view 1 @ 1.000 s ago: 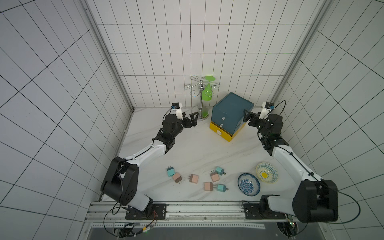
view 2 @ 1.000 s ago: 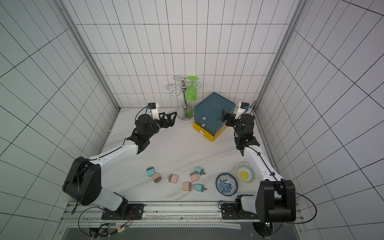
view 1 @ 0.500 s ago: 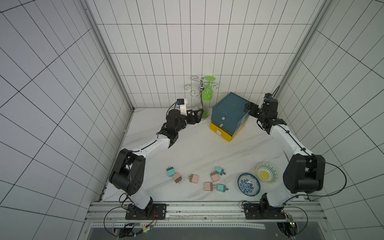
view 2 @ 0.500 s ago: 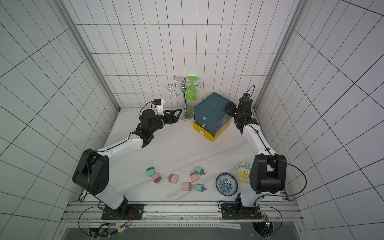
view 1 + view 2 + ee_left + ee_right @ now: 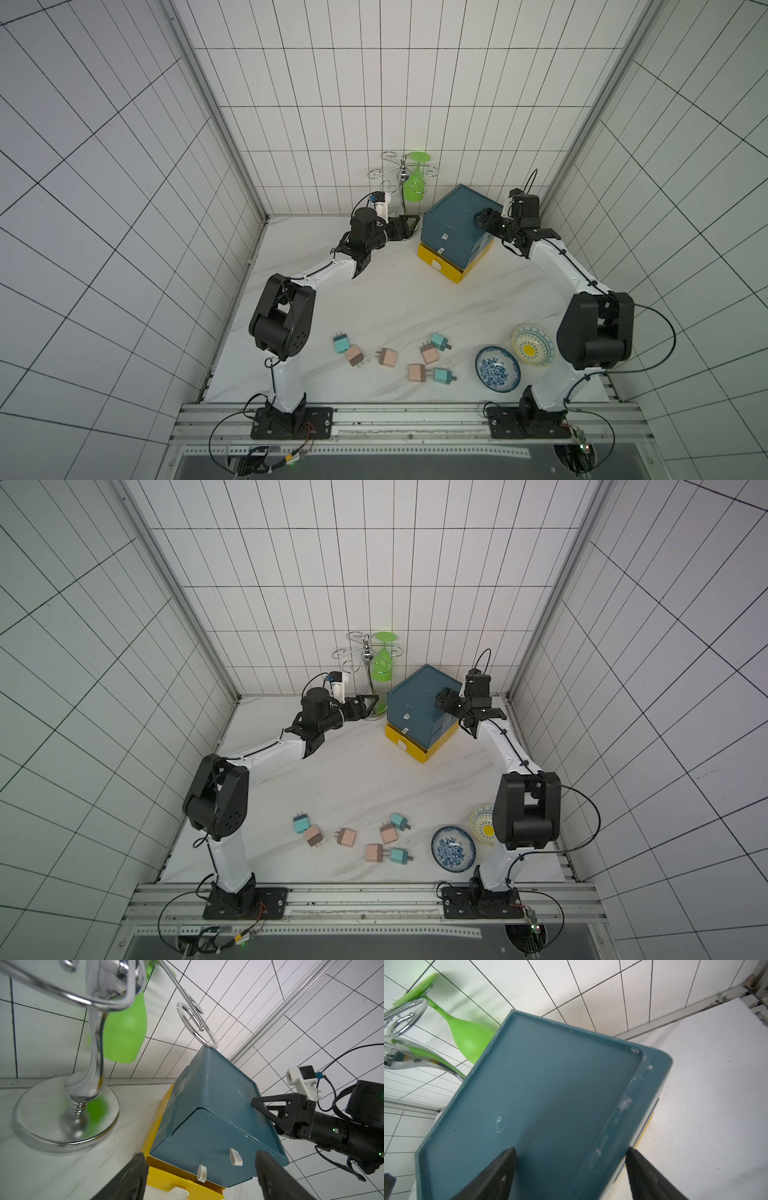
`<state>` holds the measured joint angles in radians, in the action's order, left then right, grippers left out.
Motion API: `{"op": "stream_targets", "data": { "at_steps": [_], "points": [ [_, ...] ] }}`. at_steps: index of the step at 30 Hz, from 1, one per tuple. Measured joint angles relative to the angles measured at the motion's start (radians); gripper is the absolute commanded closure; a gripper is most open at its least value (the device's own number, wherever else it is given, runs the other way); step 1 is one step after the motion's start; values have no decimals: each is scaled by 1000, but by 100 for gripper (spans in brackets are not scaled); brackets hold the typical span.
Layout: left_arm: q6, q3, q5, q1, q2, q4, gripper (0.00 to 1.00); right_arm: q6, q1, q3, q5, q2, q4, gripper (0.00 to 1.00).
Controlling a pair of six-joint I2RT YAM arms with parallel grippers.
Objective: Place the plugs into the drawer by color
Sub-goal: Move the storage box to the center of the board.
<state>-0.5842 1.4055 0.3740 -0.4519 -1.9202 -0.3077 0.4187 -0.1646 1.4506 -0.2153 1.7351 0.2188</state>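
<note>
Plugs [image 5: 388, 357]: seven, three teal and four pink, loose on the tabletop [image 5: 374, 299] near the front rail, well apart from the drawer.
Drawer [image 5: 453, 232]: at the back, beside the chrome rack [image 5: 401, 178]; all tiers look shut.
Plug handling: judged light, rigid, smooth; pinch across flat cube faces, not the prongs.
Drawer handling: likely slides if tugged; pull by a white tab [image 5: 235, 1156], brace the body.
Left gripper [image 5: 409, 226]: jaws wide, empty, facing the drawer fronts.
Right gripper [image 5: 484, 216]: jaws wide, empty, over the chest's top edge.
</note>
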Motion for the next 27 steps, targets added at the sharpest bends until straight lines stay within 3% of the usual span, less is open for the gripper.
{"op": "stream_targets", "data": {
  "at_steps": [5, 10, 12, 20, 27],
  "points": [
    [-12, 142, 27, 0, -106, 26, 18, -66, -21, -8, -51, -12, 18, 16],
    [-41, 199, 71, -9, -165, 47, 34, -132, -75, -32, -74, -45, 52, 15],
    [-43, 196, 73, -21, -161, 67, 45, -139, -97, -83, -94, -84, 43, 15],
    [-25, -96, -102, -95, 101, 140, 49, -134, -181, -252, -67, -282, 79, 14],
    [-40, -307, -217, -106, 312, 177, 47, -110, -272, -215, -60, -246, 106, 14]
  ]
}}
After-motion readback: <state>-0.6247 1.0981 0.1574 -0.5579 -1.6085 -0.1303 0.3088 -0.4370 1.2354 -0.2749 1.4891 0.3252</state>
